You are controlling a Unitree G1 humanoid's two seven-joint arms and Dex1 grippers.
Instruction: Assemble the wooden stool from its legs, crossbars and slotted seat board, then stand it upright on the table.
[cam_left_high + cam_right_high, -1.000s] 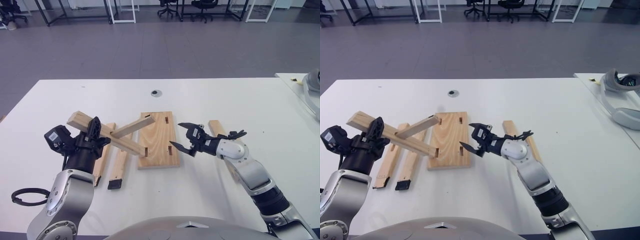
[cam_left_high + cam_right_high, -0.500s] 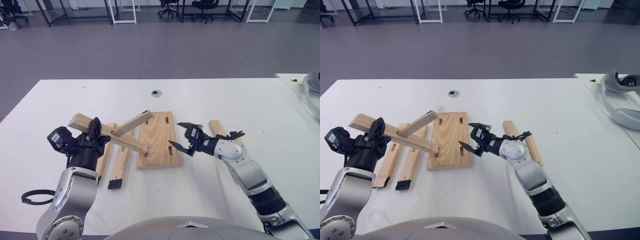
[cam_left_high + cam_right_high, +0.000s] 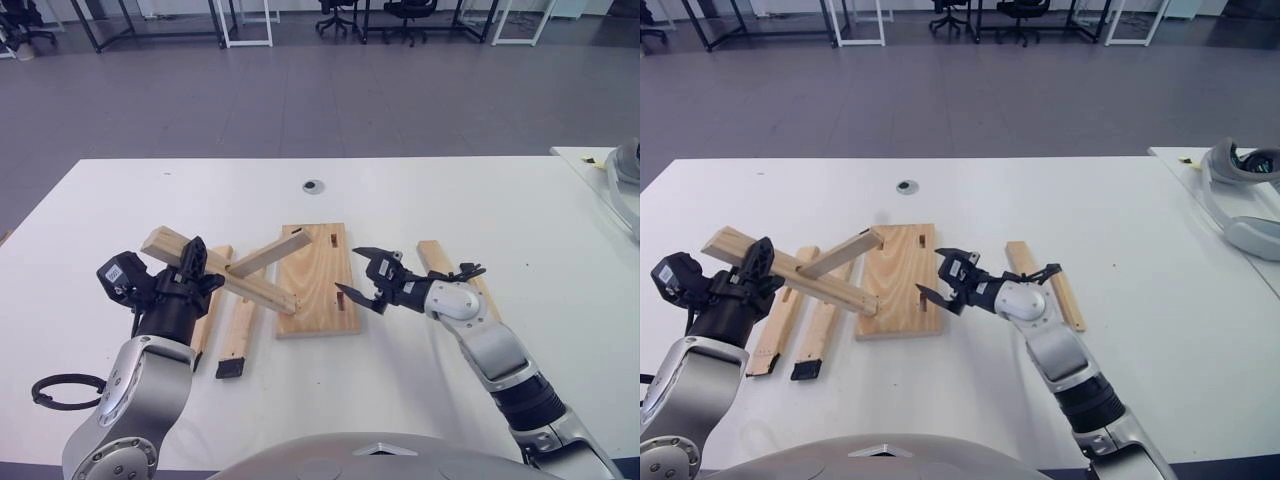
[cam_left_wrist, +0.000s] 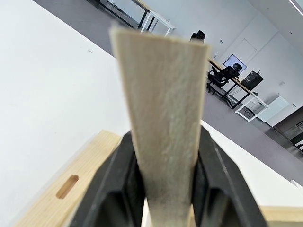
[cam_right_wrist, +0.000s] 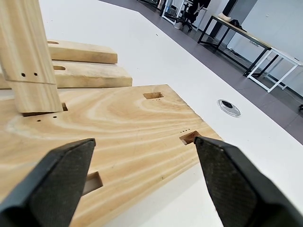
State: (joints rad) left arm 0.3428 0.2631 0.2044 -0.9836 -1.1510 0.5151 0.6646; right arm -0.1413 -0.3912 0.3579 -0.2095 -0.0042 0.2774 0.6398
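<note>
The seat board (image 3: 317, 278) lies flat on the counter (image 3: 480, 190). A leg (image 3: 255, 288) with a crossbar (image 3: 275, 250) joined to it slants down to the board's near left corner, held by the left gripper (image 3: 190, 266), jaws clamped on its upper part. The right gripper (image 3: 350, 272) hovers at the board's right edge, jaws apart. Two loose legs (image 3: 240, 320) lie just left of the board, a loose bar (image 3: 432, 255) right of it.

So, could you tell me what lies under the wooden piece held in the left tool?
Two legs lie flat on the table beneath it; the piece and left tool hide part of each.
</note>
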